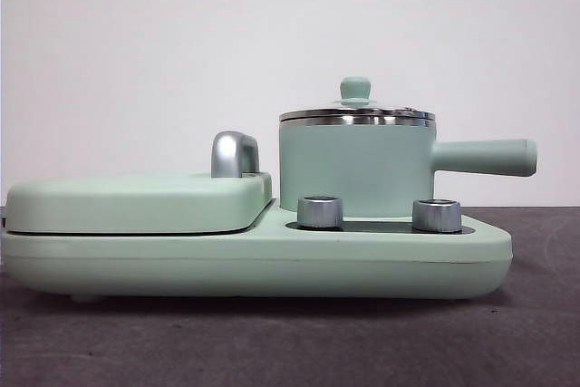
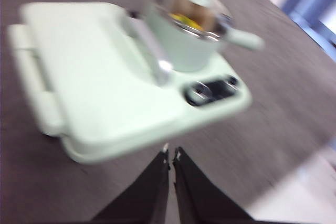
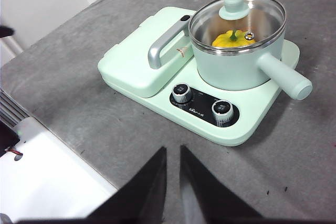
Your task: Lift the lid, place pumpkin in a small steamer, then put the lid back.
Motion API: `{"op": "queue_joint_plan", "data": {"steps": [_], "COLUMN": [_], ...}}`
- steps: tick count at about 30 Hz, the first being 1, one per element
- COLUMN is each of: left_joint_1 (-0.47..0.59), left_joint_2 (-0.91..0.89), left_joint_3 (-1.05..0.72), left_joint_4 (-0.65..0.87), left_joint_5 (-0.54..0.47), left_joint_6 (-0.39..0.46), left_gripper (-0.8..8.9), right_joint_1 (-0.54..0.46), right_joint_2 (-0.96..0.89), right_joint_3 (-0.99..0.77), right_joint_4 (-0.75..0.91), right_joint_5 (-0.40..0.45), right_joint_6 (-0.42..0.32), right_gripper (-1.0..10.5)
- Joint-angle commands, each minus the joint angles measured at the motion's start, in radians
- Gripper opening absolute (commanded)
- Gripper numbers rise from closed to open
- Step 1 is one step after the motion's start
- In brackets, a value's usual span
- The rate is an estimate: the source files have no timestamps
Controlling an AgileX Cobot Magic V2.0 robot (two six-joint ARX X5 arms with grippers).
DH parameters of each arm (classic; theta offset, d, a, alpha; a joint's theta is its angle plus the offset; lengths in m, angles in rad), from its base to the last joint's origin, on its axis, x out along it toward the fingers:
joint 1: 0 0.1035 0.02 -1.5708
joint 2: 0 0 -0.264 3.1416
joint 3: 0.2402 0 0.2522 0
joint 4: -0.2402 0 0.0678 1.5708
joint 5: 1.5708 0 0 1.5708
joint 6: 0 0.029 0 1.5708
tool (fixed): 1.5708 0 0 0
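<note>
The small steamer [image 1: 353,169] stands on the right half of the mint-green cooker base [image 1: 272,260], with its long handle [image 1: 485,157] pointing right. The lid [image 1: 358,115] sits flat on the pot's rim, its mint knob on top. The pumpkin is hidden in the front view. It shows through the glass lid [image 3: 262,19] in the right wrist view [image 3: 231,39] and as a yellow blur in the left wrist view [image 2: 186,20]. My left gripper [image 2: 171,153] and my right gripper [image 3: 172,148] hang empty, jaws together, back from the cooker and above the grey table.
The wide flat griddle cover [image 1: 136,201] with a chrome handle [image 1: 234,153] fills the cooker's left half. Two steel dials [image 1: 320,211] [image 1: 436,215] sit in front of the pot. The table's edge [image 3: 63,145] runs close to the right gripper.
</note>
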Motion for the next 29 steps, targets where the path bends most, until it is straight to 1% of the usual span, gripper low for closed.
{"op": "queue_joint_plan", "data": {"steps": [1,5,7,10,14,20,25,29], "left_joint_1": [0.105,0.248,0.302,0.367,0.43,0.495,0.516,0.517], "left_joint_2": [-0.043,-0.118,-0.154,-0.205,-0.262,-0.314,-0.315,-0.315], "left_joint_3": [-0.098,-0.309,-0.404,-0.534,-0.637,-0.703,-0.735,-0.755], "left_joint_4": [0.187,0.475,0.572,0.673,0.681,0.669,0.662,0.677], "left_joint_5": [-0.003,-0.003,-0.006,-0.032,-0.066,-0.113,-0.189,-0.205], "left_joint_6": [0.062,0.102,0.114,0.112,0.113,0.113,0.114,0.116], "left_gripper": [0.2,0.2,0.2,0.2,0.2,0.2,0.2,0.2], "right_joint_1": [0.005,0.005,0.005,0.005,0.005,0.005,0.005,0.005], "right_joint_2": [0.003,0.003,0.003,0.003,0.003,0.003,0.003,0.003], "right_joint_3": [0.008,0.007,0.007,0.007,0.008,0.007,0.008,0.007], "right_joint_4": [0.01,0.01,0.01,0.01,0.01,0.01,0.01,0.01], "right_joint_5": [-0.001,-0.001,-0.001,-0.001,-0.001,-0.001,-0.001,-0.001], "right_joint_6": [0.009,0.009,0.009,0.009,0.009,0.009,0.009,0.009], "right_gripper": [0.4,0.4,0.4,0.4,0.4,0.4,0.4,0.4]}}
